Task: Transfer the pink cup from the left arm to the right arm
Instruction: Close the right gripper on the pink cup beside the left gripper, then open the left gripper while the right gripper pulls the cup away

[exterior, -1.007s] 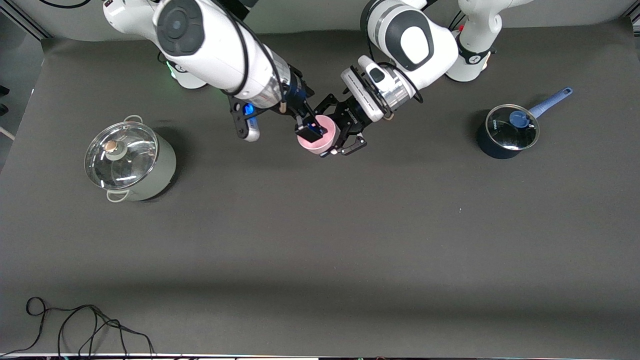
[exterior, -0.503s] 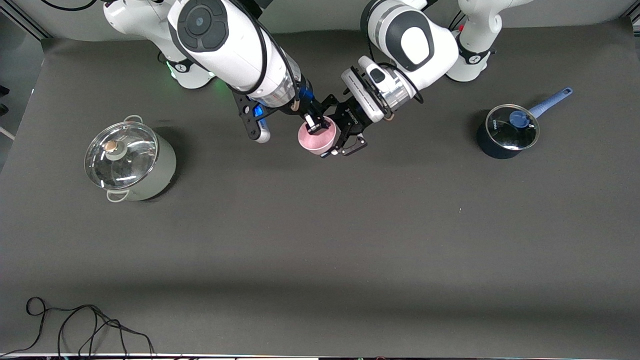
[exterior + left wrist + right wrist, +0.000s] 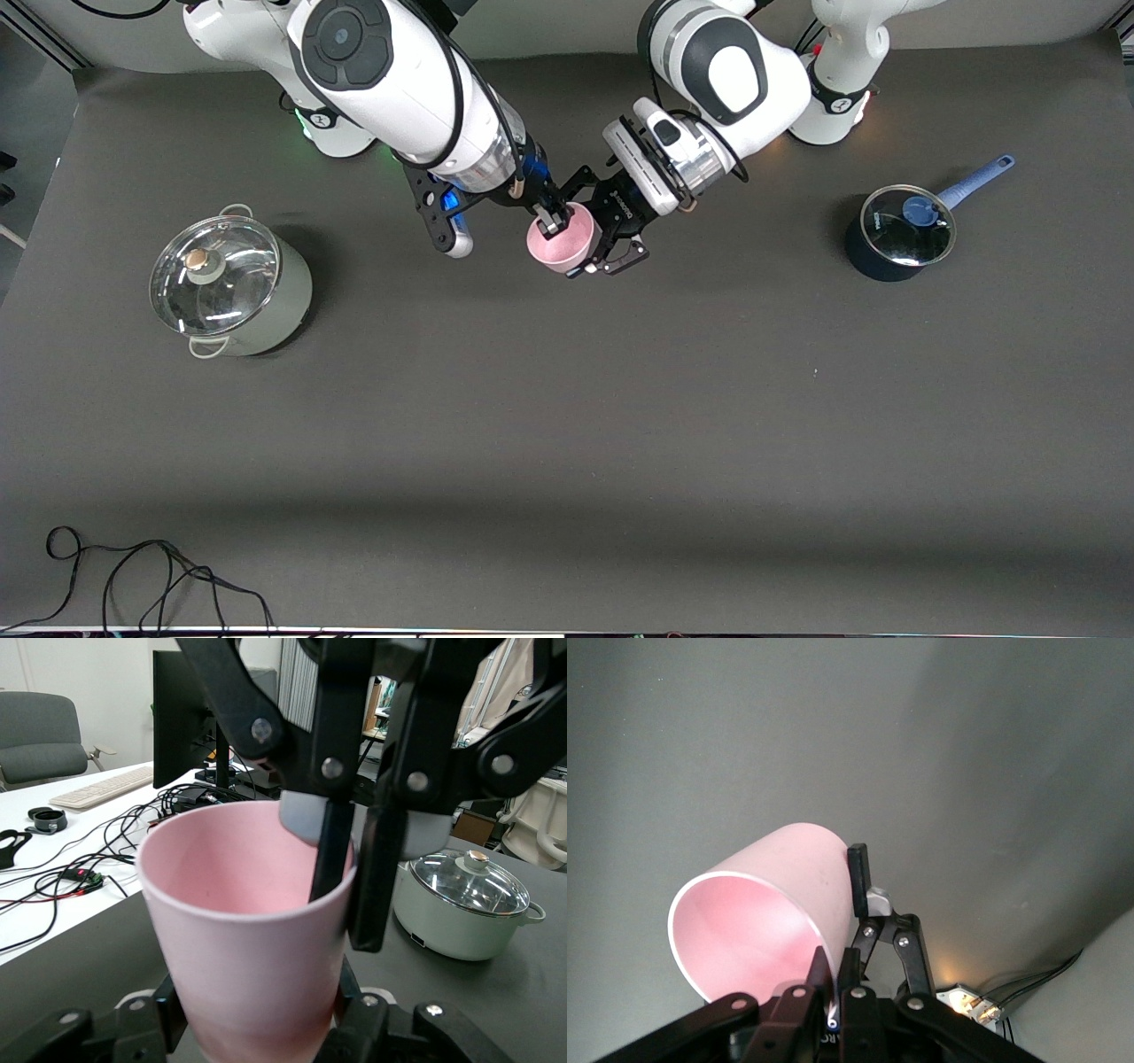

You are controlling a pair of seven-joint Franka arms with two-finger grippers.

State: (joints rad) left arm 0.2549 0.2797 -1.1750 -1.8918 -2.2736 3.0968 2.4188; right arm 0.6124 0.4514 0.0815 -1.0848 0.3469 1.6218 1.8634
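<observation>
The pink cup (image 3: 562, 250) is held in the air between the two arms, over the part of the table near the robots' bases. My left gripper (image 3: 578, 236) is shut on the cup's lower body, one finger on each side, as the left wrist view (image 3: 261, 1020) shows. My right gripper (image 3: 550, 221) is shut on the cup's rim, with one finger inside and one outside the wall. The right wrist view shows the cup (image 3: 766, 908) tilted, its rim pinched by my right gripper (image 3: 835, 971). The left wrist view shows the cup (image 3: 239, 930) and the right gripper (image 3: 351, 890) over its rim.
A pale green pot with a glass lid (image 3: 229, 288) stands toward the right arm's end of the table. A dark blue saucepan with a lid (image 3: 897, 233) stands toward the left arm's end. A black cable (image 3: 133, 576) lies near the front camera's edge.
My right gripper has closed on the cup and its fingers now straddle and pinch the rim. The cup and my left gripper have hardly moved.
</observation>
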